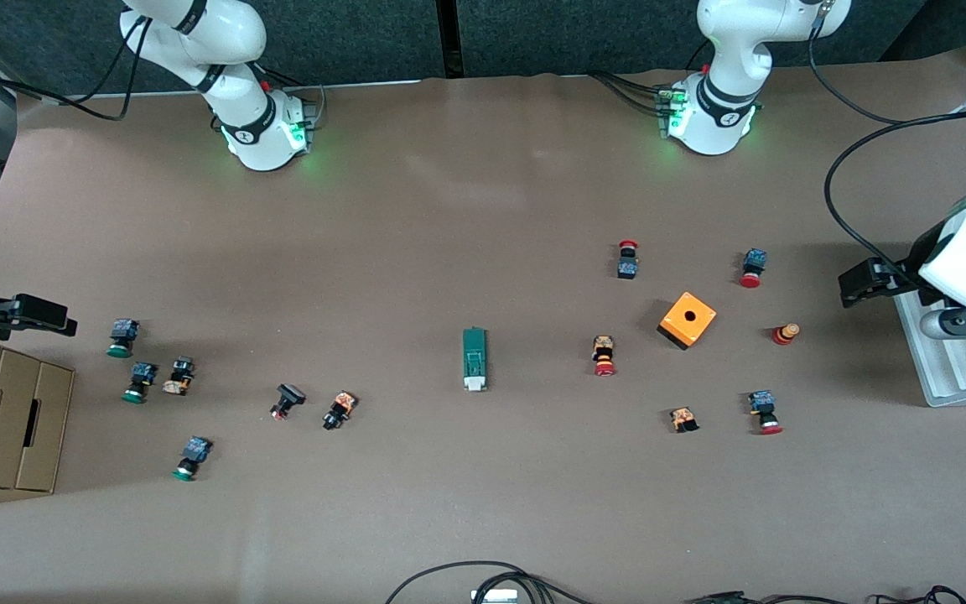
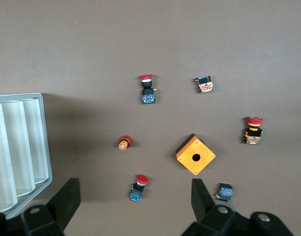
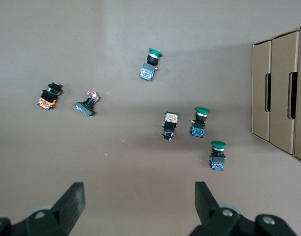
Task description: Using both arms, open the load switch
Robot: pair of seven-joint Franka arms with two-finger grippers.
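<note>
Lying mid-table in the front view, the load switch (image 1: 475,359) has bare tabletop around it, with neither gripper near.

Left wrist view: the left gripper (image 2: 135,201), jaws wide and empty, hangs over red push buttons (image 2: 139,188) beside the orange cube (image 2: 195,154).

Right wrist view: the right gripper (image 3: 139,204), equally spread and empty, hangs over green push buttons (image 3: 217,154) near cardboard boxes (image 3: 280,91).

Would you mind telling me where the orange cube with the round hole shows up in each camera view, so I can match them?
Front view: the orange cube sits on the table toward the left arm's end, beside a red-capped push button.
Left wrist view: the orange cube lies near the middle, above the open left gripper.
Right wrist view: not in it.
Shared landmark: that red-capped push button beside the cube.
</note>
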